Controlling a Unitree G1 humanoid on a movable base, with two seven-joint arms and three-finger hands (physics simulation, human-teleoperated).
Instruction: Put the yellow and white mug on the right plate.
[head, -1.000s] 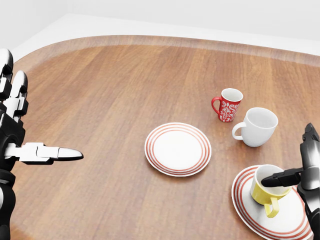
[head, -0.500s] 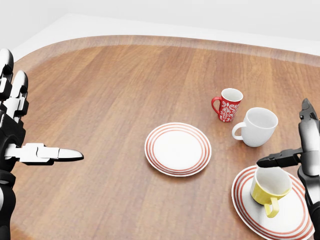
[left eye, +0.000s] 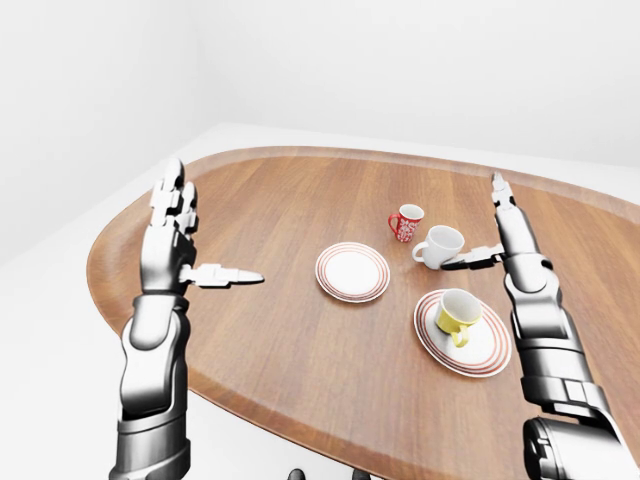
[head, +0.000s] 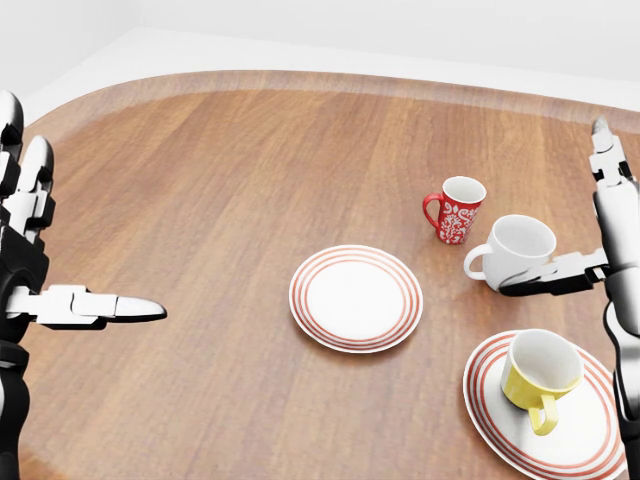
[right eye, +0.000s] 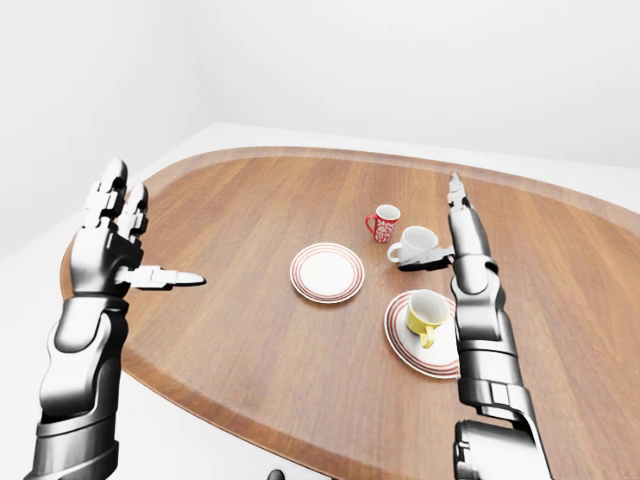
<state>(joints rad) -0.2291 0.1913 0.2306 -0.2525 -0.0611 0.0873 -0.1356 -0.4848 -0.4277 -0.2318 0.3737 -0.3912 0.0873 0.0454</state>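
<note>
Mug (head: 538, 377) sits on right plate (head: 500, 425), handle toward me. Likely light, stiff, slick, chippable; grip body, not handle. Both hands, left (left eye: 172, 225) and right (head: 608, 235), fingers apart, empty.

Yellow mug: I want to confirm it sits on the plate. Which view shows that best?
The head view: the yellow mug appears largest, resting on the right plate, handle toward the view's bottom. Both eye views show it smaller, also on the plate.
</note>
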